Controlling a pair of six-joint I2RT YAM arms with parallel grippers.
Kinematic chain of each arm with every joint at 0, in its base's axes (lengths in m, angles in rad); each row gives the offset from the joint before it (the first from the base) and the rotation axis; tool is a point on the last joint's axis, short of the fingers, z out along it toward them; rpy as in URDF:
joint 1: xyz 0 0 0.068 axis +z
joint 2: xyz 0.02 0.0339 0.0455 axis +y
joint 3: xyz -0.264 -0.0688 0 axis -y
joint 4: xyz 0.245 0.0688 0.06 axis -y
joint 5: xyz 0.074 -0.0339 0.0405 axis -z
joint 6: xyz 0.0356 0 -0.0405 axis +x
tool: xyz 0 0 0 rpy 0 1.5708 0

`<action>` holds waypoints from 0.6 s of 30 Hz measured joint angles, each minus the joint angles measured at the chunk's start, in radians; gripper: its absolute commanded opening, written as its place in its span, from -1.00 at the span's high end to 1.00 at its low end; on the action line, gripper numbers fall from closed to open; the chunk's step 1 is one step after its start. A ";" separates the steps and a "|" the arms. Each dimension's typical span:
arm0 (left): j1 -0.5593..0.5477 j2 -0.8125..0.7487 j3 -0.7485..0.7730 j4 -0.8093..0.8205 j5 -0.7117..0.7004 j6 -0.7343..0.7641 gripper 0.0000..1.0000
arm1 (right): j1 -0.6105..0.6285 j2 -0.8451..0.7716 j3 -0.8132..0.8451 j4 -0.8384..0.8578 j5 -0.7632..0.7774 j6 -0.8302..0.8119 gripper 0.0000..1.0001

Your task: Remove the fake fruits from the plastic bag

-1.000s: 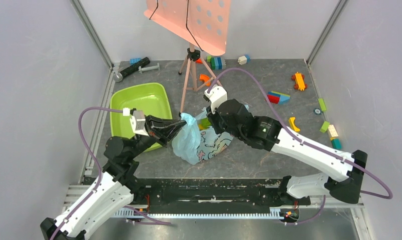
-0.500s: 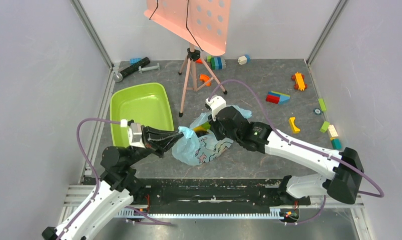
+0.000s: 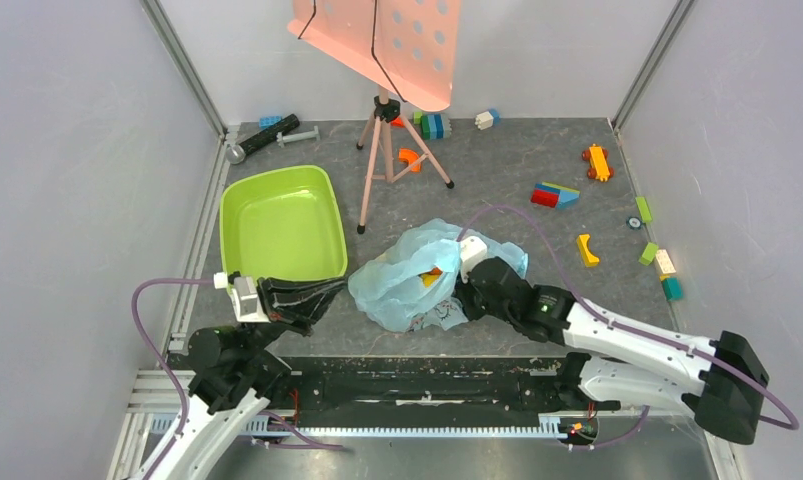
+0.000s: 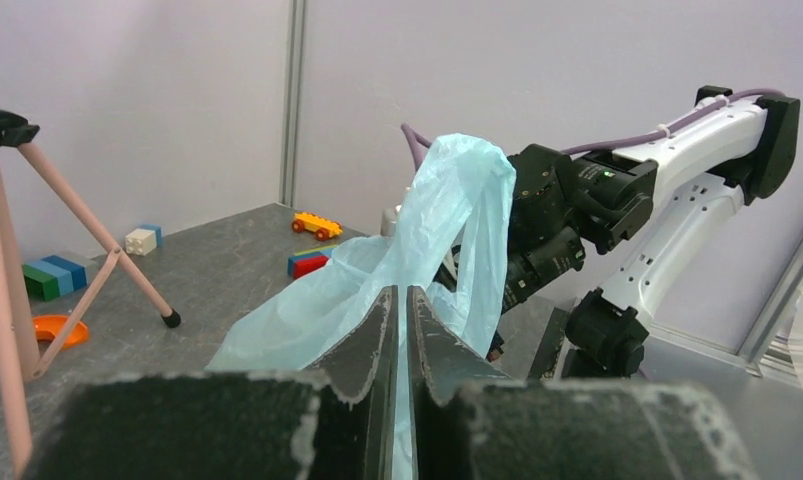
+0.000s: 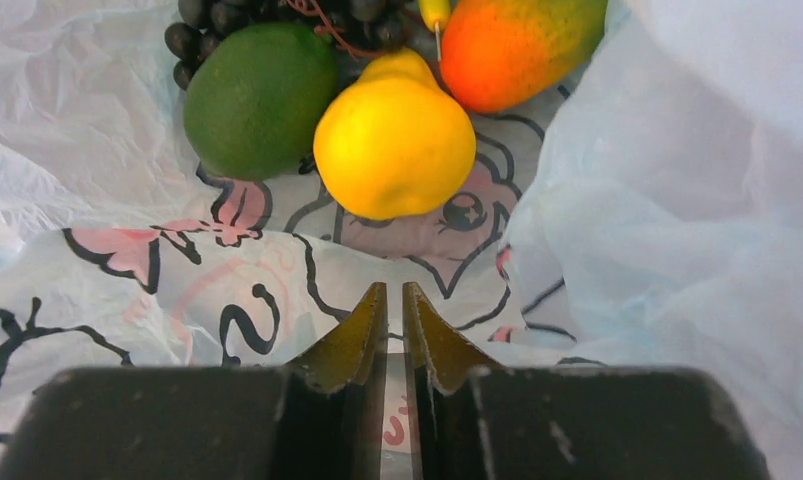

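Light-blue film fills the middle of the scene: the light-blue crinkly plastic bag lies slumped on the grey counter, just right of the lime-green plastic tub and between the two arms. From above, a patch of orange shows among its folds.

Over to the right wrist view, and there they are, the glossy fake fruits, all inside the bag on its cartoon-printed film. A yellow lemon-shaped fruit sits dead ahead of the right gripper. A round green fruit is touching it on one side, an orange-red mango-like fruit is at the other, and a bunch of dark grapes is at the top edge. The right gripper's jaws are almost pressed together, printed film shows in the slit, and it looks to be pinching the bag itself, with no fruit in them.

Now the left gripper: it is held high, by the tub's near corner, with its tips aimed at the bag's left edge. Its jaws are all but together, only a hairline gap between them. Blue film rises right beyond the tips in the left wrist view; whether any of it is caught between them, I cannot tell.

Farther back stand a pink tripod and scattered coloured toy bricks, well apart from the bag.
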 measured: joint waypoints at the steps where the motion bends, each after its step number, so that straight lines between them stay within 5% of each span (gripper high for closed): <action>1: 0.000 -0.013 -0.005 -0.011 0.000 0.000 0.64 | 0.000 -0.028 -0.032 0.020 -0.003 0.007 0.72; 4: 0.000 -0.016 -0.007 -0.042 0.000 0.000 0.21 | 0.000 -0.086 -0.096 0.053 -0.018 0.020 0.66; 9: 0.000 0.008 0.029 -0.114 -0.040 -0.005 -0.20 | 0.000 -0.145 -0.121 0.114 -0.039 0.034 0.61; 14: 0.000 0.215 0.290 -0.282 -0.158 -0.014 -0.73 | 0.000 -0.191 -0.128 0.228 -0.053 0.066 0.54; 18: 0.000 0.431 0.546 -0.404 -0.183 -0.042 -0.96 | 0.000 -0.165 -0.128 0.282 -0.060 0.095 0.53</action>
